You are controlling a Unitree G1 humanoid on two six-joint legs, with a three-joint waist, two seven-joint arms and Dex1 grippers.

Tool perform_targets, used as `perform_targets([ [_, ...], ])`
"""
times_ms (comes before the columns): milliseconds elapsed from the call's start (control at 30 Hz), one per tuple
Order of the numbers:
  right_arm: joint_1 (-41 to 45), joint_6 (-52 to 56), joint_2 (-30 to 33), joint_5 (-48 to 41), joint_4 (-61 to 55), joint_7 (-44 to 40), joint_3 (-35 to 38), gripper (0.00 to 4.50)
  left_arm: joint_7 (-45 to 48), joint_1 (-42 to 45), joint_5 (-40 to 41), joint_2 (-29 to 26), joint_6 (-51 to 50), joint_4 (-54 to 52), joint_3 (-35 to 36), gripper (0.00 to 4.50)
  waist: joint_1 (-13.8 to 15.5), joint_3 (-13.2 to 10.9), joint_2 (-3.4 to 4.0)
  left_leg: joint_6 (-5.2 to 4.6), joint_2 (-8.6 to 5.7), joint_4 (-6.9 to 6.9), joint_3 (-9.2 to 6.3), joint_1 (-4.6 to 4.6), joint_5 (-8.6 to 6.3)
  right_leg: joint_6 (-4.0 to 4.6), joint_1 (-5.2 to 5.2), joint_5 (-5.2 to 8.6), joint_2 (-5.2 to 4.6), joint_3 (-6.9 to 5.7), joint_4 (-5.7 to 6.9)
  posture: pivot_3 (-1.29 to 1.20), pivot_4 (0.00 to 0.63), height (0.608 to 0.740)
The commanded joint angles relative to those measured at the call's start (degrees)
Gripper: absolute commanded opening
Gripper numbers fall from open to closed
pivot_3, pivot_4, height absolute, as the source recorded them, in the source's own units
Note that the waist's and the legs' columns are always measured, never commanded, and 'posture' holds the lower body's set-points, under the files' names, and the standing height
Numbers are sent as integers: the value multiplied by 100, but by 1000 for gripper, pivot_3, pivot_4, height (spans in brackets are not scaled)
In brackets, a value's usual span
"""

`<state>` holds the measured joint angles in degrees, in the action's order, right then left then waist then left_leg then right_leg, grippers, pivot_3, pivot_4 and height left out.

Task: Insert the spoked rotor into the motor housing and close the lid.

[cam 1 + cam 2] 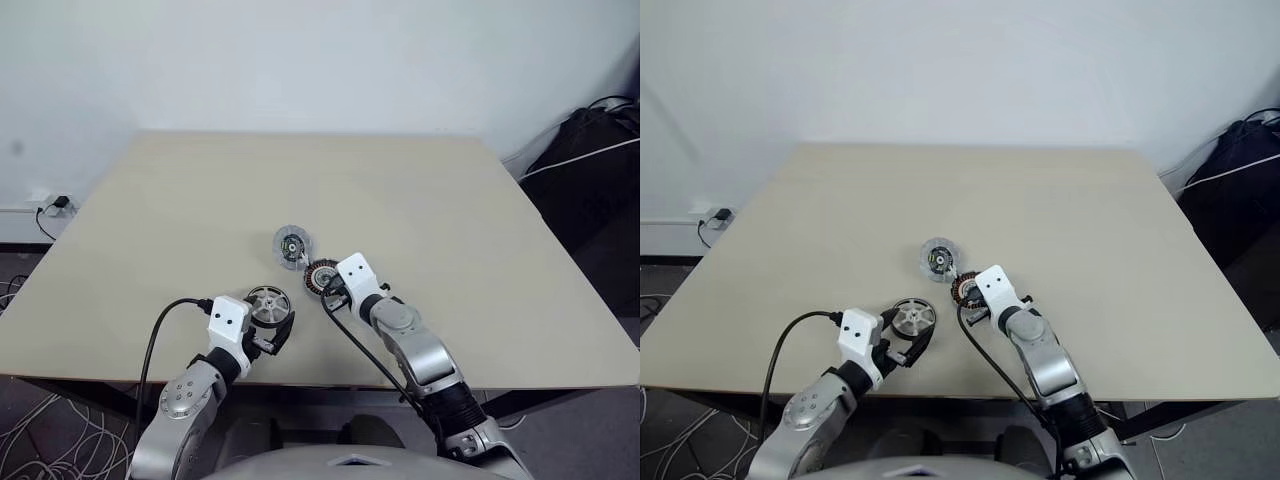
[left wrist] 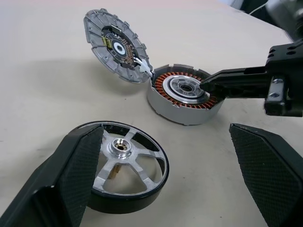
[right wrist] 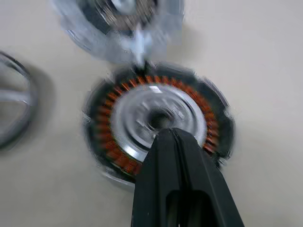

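Spoked rotor [image 2: 124, 168], a small silver-grey metal wheel with a dark outer rim, several spokes and a central hub, lies flat on the beige desk [image 1: 150, 200] near its front edge. The left gripper [image 2: 165, 177] hovers with its black fingers [image 2: 71, 175] spread wide; one finger stands over the wheel's rim, the other well to its side, and nothing is pinched. Just beyond sits the motor housing [image 2: 184, 97], a round grey shell with a ring of copper-brown windings around a pale centre. The round silvery lid [image 2: 116, 45] leans tilted against the housing's far edge, inner face showing. The right gripper [image 3: 170, 135] has its fingers pressed together, their tip resting over the housing's pale centre.

The wheel looks rigid and solid, probably fairly heavy for its size, and smooth enough to slip. A sound hold would be across the outer rim, fingers on opposite sides, keeping it level. The windings look delicate, so the rotor should go straight down onto the centre.
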<state>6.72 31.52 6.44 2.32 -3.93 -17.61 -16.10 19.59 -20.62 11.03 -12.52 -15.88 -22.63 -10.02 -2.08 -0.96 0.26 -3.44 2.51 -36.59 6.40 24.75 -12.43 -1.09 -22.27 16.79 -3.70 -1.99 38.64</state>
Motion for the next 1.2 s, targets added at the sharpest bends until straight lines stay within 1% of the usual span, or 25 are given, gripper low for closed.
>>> perform_targets([
  [33, -236, -387, 98, -382, -821, -409, 37, 7, -411, 49, -219, 196, 492, -80, 255, 4500, 3, -2, -2, 0, 0, 3, 0, 0, 0, 0, -1, 0, 1, 0, -2, 0, 0, 740],
  [100, -443, -414, 223, -418, -1004, -473, 50, 7, -698, 42, -239, 395, 747, 15, 509, 4500, 16, -2, -7, 0, 0, 5, 0, 1, 0, 0, -1, 1, 2, 0, -5, 0, 0, 740],
  [200, -738, -373, 367, -483, -1156, -461, 187, 7, -836, -110, -15, 613, 658, 70, 780, 4500, 45, 3, -18, 0, 0, 3, 0, -1, 0, 0, 7, 1, 1, -1, -12, 0, 0, 740],
  [333, -942, -324, 472, -538, -1276, -405, 303, 7, -727, -421, 551, 867, 360, 57, 972, 4500, 42, -7, -28, -1, 0, 2, 0, 0, 0, -1, 7, 1, 1, 0, -15, 0, 0, 740],
  [433, -1003, -307, 497, -570, -1321, -377, 344, 7, -747, -561, 1232, 1178, -18, 191, 1224, 4500, 42, -15, -39, -1, 0, 2, -3, -1, 0, -1, 7, 2, 0, -2, -15, 0, 0, 740],
  [567, -1008, -299, 453, -606, -1393, -359, 321, 7, -633, -578, 1837, 1403, -440, 244, 1257, 4500, 45, -31, -58, -1, 0, 3, -11, 0, -1, -7, 7, 5, 1, -9, -15, 0, 0, 740],
  [767, -1050, -287, 440, -642, -1510, -365, 284, 7, -565, -471, 2342, 1520, -806, 314, 1263, 4500, 45, -33, -64, -1, 0, -4, -10, 6, 0, -2, 9, 2, 3, -9, -19, 0, 0, 740],
  [1200, -1133, -277, 474, -674, -1561, -267, 328, 7, -516, 40, 2804, 1638, -1029, 721, 1468, 4500, 48, -34, -65, -1, 0, -14, -14, 5, -1, -2, 18, 0, 4, -12, -22, 0, 0, 740],
])
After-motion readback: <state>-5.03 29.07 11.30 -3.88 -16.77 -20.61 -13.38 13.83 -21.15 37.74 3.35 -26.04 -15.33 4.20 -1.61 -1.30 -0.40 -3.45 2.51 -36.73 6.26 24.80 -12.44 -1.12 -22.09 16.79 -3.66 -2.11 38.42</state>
